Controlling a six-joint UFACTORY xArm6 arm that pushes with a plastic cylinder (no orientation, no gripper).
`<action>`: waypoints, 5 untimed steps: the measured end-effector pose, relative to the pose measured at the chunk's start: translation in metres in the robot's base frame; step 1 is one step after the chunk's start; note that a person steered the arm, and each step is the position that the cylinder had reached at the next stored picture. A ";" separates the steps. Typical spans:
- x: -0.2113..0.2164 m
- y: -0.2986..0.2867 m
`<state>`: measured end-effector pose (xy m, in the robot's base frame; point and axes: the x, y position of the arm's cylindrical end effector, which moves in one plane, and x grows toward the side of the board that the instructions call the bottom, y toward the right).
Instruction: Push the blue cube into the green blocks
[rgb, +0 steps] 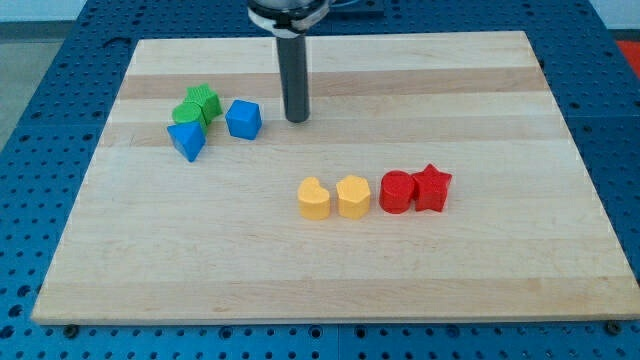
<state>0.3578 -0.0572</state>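
The blue cube (243, 119) sits on the wooden board at the upper left. Just to its left lie two green blocks: a green star (204, 101) and a green rounded block (187, 112), touching each other. A small gap shows between the cube and the green star. A blue triangular block (187, 141) lies right below the green ones, touching them. My tip (296, 119) rests on the board a little to the right of the blue cube, apart from it.
A yellow heart-like block (314, 199) and a yellow hexagonal block (353, 196) sit side by side at the board's middle. A red cylinder (396, 192) and a red star (432, 188) stand right of them. The board's edge (330, 322) runs along the bottom.
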 end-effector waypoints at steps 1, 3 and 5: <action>0.000 -0.019; 0.000 -0.046; -0.005 0.008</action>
<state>0.3532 -0.0495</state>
